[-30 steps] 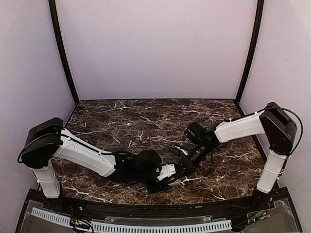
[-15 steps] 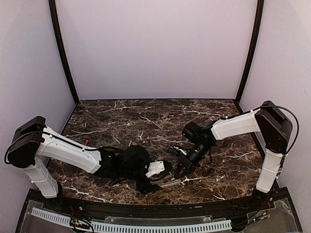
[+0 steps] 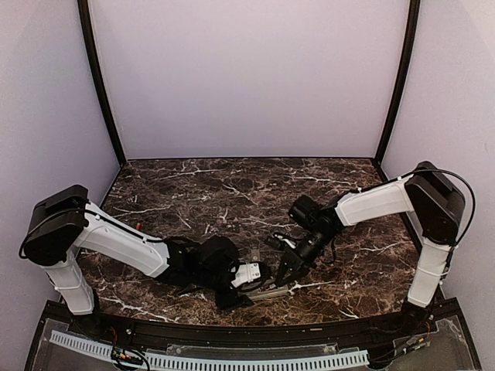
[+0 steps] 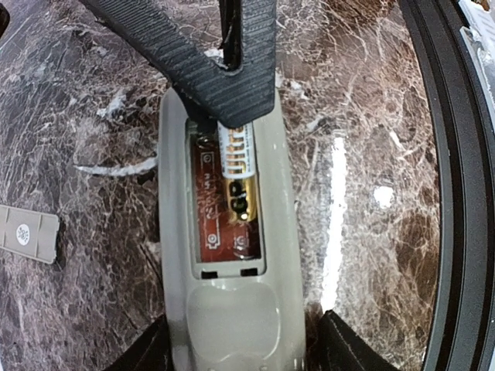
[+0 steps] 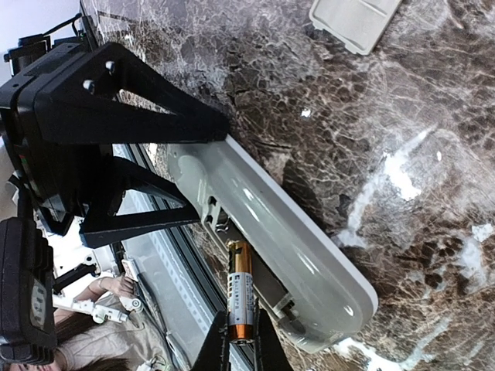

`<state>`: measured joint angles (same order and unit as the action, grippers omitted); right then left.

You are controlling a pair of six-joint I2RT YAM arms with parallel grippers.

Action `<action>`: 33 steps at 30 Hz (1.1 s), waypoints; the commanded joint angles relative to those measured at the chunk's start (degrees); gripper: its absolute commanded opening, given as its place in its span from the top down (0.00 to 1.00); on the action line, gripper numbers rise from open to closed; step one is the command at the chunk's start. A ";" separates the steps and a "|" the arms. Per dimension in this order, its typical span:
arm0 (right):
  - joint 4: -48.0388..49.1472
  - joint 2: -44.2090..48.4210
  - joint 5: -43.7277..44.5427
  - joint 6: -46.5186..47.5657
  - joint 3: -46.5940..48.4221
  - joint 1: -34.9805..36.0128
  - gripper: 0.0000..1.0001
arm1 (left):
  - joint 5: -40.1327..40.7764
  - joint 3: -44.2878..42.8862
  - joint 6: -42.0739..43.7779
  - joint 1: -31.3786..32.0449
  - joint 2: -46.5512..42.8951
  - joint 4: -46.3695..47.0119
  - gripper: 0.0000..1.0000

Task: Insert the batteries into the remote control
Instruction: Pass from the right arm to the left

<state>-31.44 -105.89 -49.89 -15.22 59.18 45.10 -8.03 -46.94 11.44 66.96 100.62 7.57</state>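
The grey remote control (image 4: 232,309) lies back up near the table's front edge, its battery bay open over a red board. My left gripper (image 4: 247,344) straddles the remote's rear end. Its left finger sits against the casing and a small gap shows at the right finger, so it stands open. My right gripper (image 5: 240,340) is shut on a gold and silver battery (image 5: 240,297) and holds it tilted. The battery's front end rests in the bay (image 4: 238,178). In the top view both grippers meet over the remote control (image 3: 268,291).
The grey battery cover (image 4: 27,232) lies loose on the marble just behind the remote, also seen as the cover (image 5: 356,23). The table's black front rim (image 4: 456,193) runs close along the remote's front side. A tiny reddish item (image 3: 138,226) lies by the left arm.
The left arm has shifted its pose while its gripper stays at the remote. The right gripper has moved slightly left and down, bringing the battery into the bay.
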 commanded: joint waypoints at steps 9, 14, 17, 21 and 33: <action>4.75 -1.63 -0.79 -3.17 -2.03 2.03 1.00 | -5.02 -0.41 -1.00 -0.07 2.41 -1.37 0.53; 6.65 -1.61 -0.87 -4.67 -3.03 2.51 1.00 | -6.14 -1.36 -1.21 -0.07 3.51 -2.41 0.61; 8.50 -1.37 -0.82 -6.14 -3.98 2.86 1.00 | -6.48 -1.83 -1.24 -0.07 4.22 -2.85 0.65; 9.36 -1.42 0.65 -7.01 -4.28 3.72 1.00 | -6.48 -2.33 -1.16 -0.07 4.62 -3.25 0.71; 4.37 -2.80 2.74 -3.34 -1.39 3.44 1.00 | -5.86 -1.59 -0.32 -0.07 3.72 -1.76 0.61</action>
<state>-25.80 -106.34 -51.18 -21.30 56.31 47.11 -10.96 -48.84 11.22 66.41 102.08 6.33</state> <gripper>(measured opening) 0.062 0.522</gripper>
